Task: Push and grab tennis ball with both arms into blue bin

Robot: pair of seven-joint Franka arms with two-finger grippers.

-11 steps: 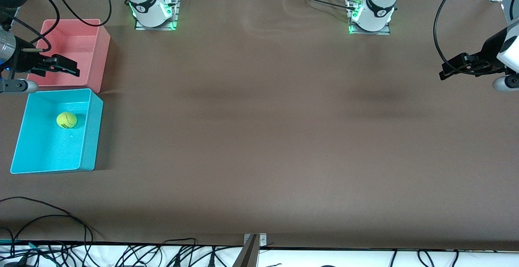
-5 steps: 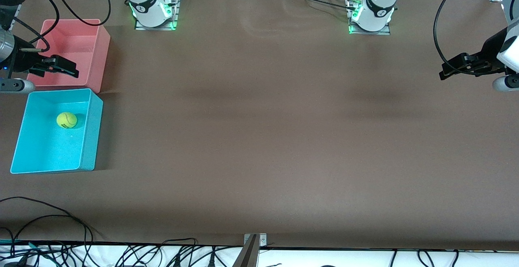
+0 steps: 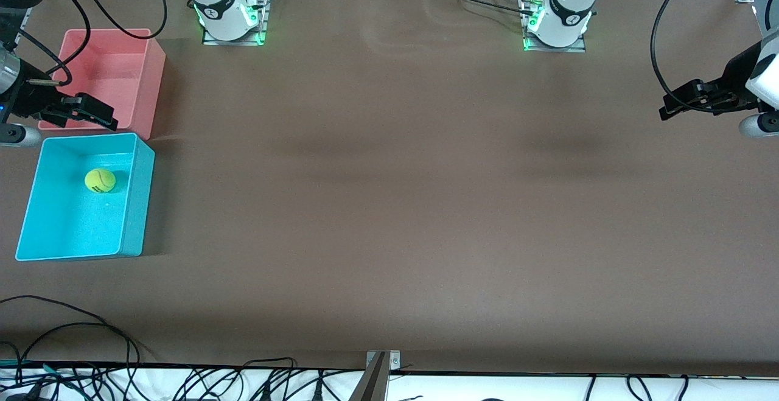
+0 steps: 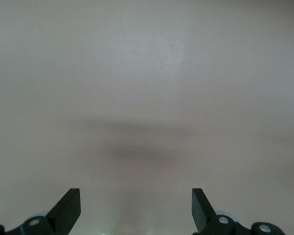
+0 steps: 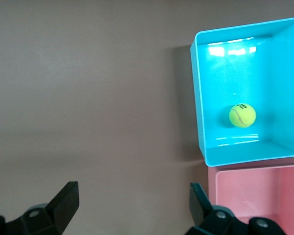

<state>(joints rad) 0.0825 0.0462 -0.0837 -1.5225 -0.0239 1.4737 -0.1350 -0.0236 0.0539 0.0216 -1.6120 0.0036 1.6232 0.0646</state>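
- The right arm's black two-finger gripper (image 3: 97, 114) hangs in the air over the pink rectangular plastic bin (image 3: 131, 48), above the edge of it that lies closest to the bright cyan-blue rectangular plastic bin (image 3: 137, 200).
- Its jaws stand wide apart and empty; in the right wrist view both black fingers (image 5: 64, 198) show with only brown table (image 5: 88, 98) between them, and they touch nothing.
- The small fuzzy yellow-green tennis ball with black lettering (image 3: 100, 180) lies on the floor of the blue bin, well below this gripper and apart from it, closer to the bin wall that adjoins the pink bin than to the bin's other end.
- The two bins sit just beside each other at the right arm's end of the table.
- The left arm's black two-finger gripper (image 3: 675, 104) waits in the air over bare brown table at the left arm's end, well apart from the bins and the ball.
- Its jaws are also spread wide and hold nothing; the left wrist view shows the fingers (image 4: 68, 205) parted over plain tabletop.
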